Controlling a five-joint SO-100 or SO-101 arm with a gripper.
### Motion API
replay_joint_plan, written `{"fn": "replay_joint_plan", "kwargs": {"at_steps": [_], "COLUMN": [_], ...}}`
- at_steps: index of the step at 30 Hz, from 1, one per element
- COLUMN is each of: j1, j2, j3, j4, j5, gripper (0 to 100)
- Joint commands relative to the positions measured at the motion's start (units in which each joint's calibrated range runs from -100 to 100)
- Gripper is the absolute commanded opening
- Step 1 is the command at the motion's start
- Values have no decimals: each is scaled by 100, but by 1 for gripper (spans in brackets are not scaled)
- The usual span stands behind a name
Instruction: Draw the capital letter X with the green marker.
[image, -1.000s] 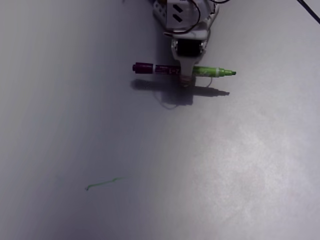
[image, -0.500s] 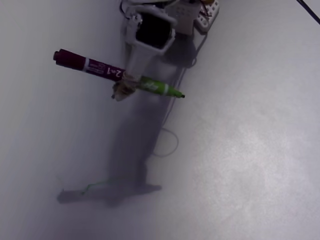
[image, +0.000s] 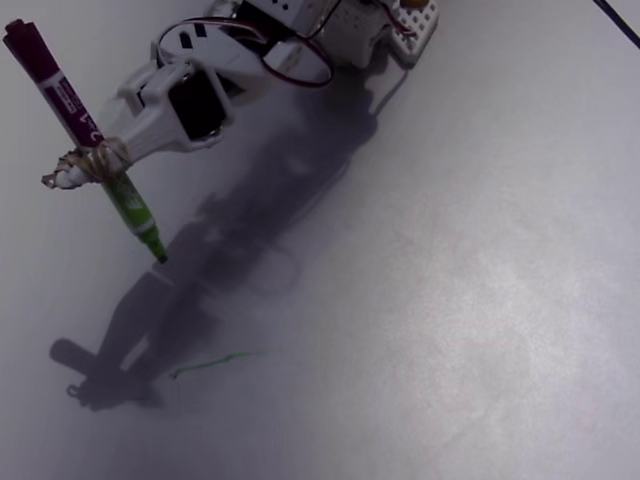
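The marker has a green lower body and a maroon upper end, and points down to the right with its tip near the left middle of the fixed view. It is bound with tan bands to the white gripper, which is closed around it. The tip hangs above the white surface, and its shadow falls well below and to the left. One short green stroke lies on the surface, below the tip. The bands hide how the jaws stand.
The white arm reaches in from the top, with red and black cables looped over it. Its base sits at the top edge. A dark cable crosses the top right corner. The arm's broad shadow covers the left middle.
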Motion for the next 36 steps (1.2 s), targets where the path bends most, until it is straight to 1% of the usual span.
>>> {"fn": "replay_joint_plan", "kwargs": {"at_steps": [1, 3, 5, 9, 13, 15, 17, 20, 21, 24, 26, 29, 32, 36], "j1": [-216, -368, -435, -520, -654, -568, -263, 260, 394, 651, 717, 774, 717, 508], "j2": [648, 1254, 1749, 2275, 3193, 3536, 3855, 3919, 3919, 3871, 3855, 3919, 4190, 4485], "j3": [492, 564, 564, 178, -586, -909, -1250, -1214, -1214, -1286, -1412, -1439, -1645, -1852], "j4": [-1954, -2878, -3442, -3670, -4161, -4128, -3948, -3425, -3384, -3245, -3049, -3025, -2853, -2780], "j5": [142, 254, 308, 415, 542, 576, 752, 1275, 1534, 2242, 2545, 3067, 3233, 3155], "gripper": [0, 0, 0, 0, 0, 0, 0, 0, 0, 0, 0, 0, 0, 0]}}
